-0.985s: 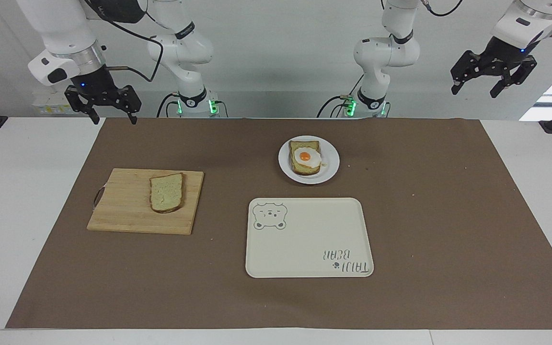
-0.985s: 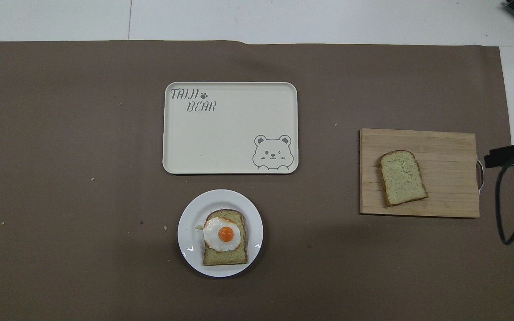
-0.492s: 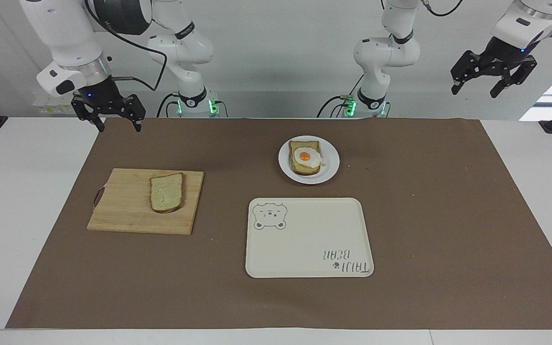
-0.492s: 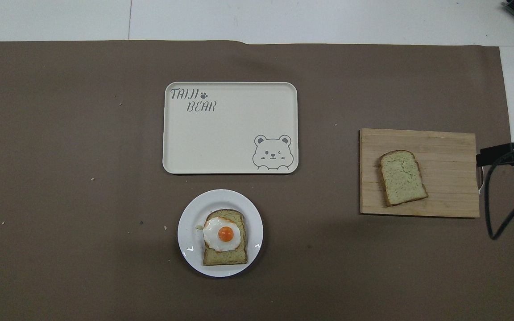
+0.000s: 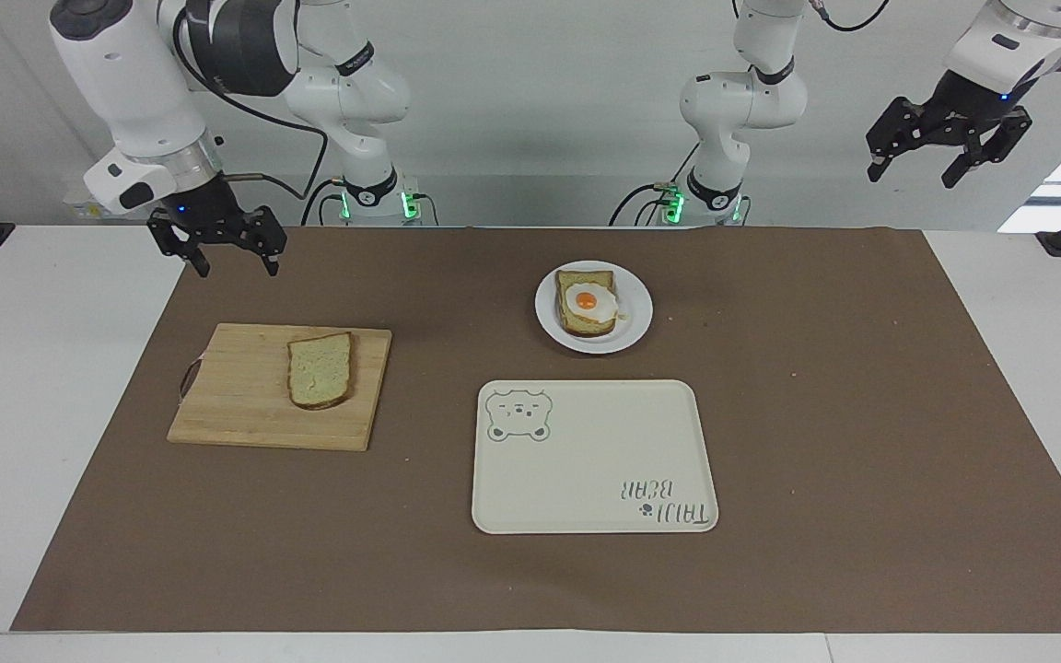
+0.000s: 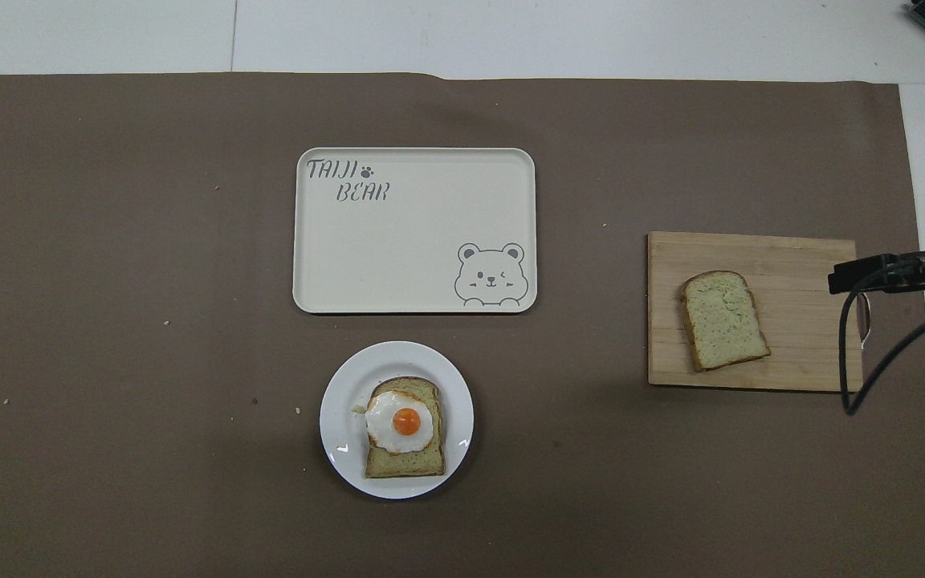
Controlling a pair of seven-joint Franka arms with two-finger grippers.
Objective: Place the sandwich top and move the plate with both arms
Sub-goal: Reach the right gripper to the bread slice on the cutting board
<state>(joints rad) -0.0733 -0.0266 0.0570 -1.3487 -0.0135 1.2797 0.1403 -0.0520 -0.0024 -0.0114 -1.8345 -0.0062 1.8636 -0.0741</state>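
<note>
- Facing view: the sandwich top (image 5: 320,369) lies flat on a wooden cutting board (image 5: 245,405) toward the right arm's end of the bench. The plate (image 5: 639,309), carrying an egg-topped bread slice (image 5: 588,302), sits nearer the robots than the cream bear tray (image 5: 586,460).
- Facing view: the right gripper (image 5: 229,255) hangs in the air over the board's handle end, its fingers spread wide and holding nothing. The left gripper (image 5: 948,158) waits high off the left arm's end of the bench, also spread and empty.
- Facing view, risks: the slice is thin and flat, so the fingers may push it along the board instead of pinching it, or crush the soft crumb. Set down off-centre, it could smear the yolk or slide off.
- Overhead view: the sandwich top (image 6: 723,319) lies slightly askew on the cutting board (image 6: 800,265), well apart from the plate (image 6: 342,385). Only a dark part of the right arm with its cable shows over the board's edge; neither gripper's fingers can be read here.
- Overhead view, risk: the plate is small, so two grippers at its rim may tilt it.
</note>
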